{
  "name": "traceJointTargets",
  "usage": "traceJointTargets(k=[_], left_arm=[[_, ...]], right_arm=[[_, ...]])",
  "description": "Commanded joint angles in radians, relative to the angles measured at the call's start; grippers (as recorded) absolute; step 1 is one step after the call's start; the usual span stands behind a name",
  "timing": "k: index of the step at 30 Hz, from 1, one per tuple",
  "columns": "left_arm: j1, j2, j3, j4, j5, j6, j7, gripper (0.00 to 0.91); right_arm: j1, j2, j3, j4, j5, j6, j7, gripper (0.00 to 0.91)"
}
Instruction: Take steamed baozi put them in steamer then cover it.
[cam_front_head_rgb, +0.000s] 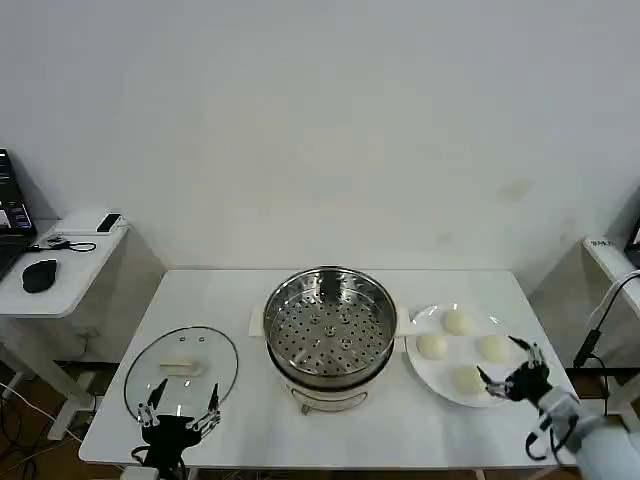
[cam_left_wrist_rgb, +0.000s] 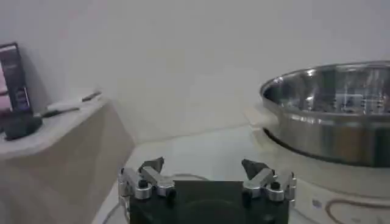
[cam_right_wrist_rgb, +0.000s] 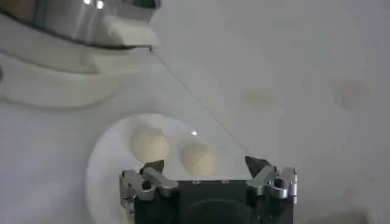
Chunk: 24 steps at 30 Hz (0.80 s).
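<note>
While hanging low over the near right part of the white table (cam_front_head_rgb: 220, 300), was seen with fingers spread wide and holding nothing: right claw (cam_front_head_rgb: 508, 379), at the near right rim of the white plate (cam_front_head_rgb: 425, 372). Found just ahead of and beside this claw: four steamed baozi (cam_front_head_rgb: 457, 321), all lying on the plate, none touched by a fingertip as far as could be judged. Closest to the right claw: the near bun, just to its left, and the right-hand bun, just beyond it. Seen from the right wrist: two buns (cam_right_wrist_rgb: 150, 145) side by side on the plate, right ahead of the spread fingers (cam_right_wrist_rgb: 151, 168). Stood farther left of the right claw, at the middle of the table: steamer (cam_front_head_rgb: 329, 325), uncovered, with bare perforated tray inside and white base below. Hovered at the near left edge of the table, fingers also spread and gripping nothing: left claw (cam_front_head_rgb: 181, 409). Lay flat on the table directly ahead of the left claw, under and just beyond its fingertips: cover (cam_front_head_rgb: 181, 370), pale handle upward, well apart from the steamer. Rose to the right ahead of the left claw, in the left wrist view: shiny wall of the steamer.
</note>
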Motion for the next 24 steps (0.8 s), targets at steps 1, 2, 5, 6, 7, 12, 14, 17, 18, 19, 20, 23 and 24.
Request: traceJointTargets(k=[1,2,5,6,7,12,14,17,18,19,20,23,24], left_arm=[[-0.008,-0.001,-0.026,-0.014,0.037,0.017,0.014,0.907],[-0.005,-0.001,-0.030,-0.017,0.036,0.017,0.014,0.907],[0.001,-0.003,-0.044,-0.020,0.035,0.015,0.014,0.907],[0.004,-0.004,-0.048,-0.022,0.034,0.015,0.013,0.907],[0.004,-0.005,-0.049,-0.023,0.035,0.014,0.013,0.907],[0.007,-0.010,-0.060,-0.033,0.037,0.004,0.013,0.907],[0.012,-0.008,-0.061,-0.041,0.036,0.005,0.015,0.907],[0.010,-0.007,-0.065,-0.044,0.037,0.007,0.016,0.907],[0.009,-0.006,-0.066,-0.044,0.037,0.006,0.018,0.907],[0.009,-0.005,-0.070,-0.043,0.036,0.005,0.020,0.907],[0.010,-0.005,-0.074,-0.039,0.037,0.004,0.019,0.907],[0.012,-0.003,-0.085,-0.027,0.040,-0.006,0.019,0.907],[0.012,-0.003,-0.087,-0.026,0.042,-0.008,0.019,0.907]], right_arm=[[0.314,-0.271,-0.083,-0.228,-0.108,0.033,-0.311,0.907],[0.366,-0.297,-0.137,-0.272,-0.132,0.061,-0.338,0.907],[0.509,-0.333,-0.275,-0.367,-0.173,0.101,-0.393,0.907],[0.566,-0.340,-0.329,-0.404,-0.174,0.109,-0.411,0.907],[0.594,-0.342,-0.363,-0.426,-0.173,0.112,-0.420,0.907],[0.883,-0.325,-0.649,-0.546,-0.142,0.135,-0.490,0.907],[0.951,-0.308,-0.746,-0.584,-0.166,0.159,-0.519,0.907],[1.061,-0.286,-0.855,-0.642,-0.188,0.192,-0.549,0.907],[1.103,-0.271,-0.898,-0.667,-0.196,0.210,-0.558,0.907],[1.127,-0.258,-0.931,-0.686,-0.196,0.216,-0.563,0.907],[1.152,-0.248,-0.959,-0.702,-0.196,0.222,-0.567,0.907],[1.218,-0.196,-1.053,-0.751,-0.207,0.242,-0.571,0.907],[1.229,-0.179,-1.076,-0.763,-0.226,0.256,-0.572,0.907]])
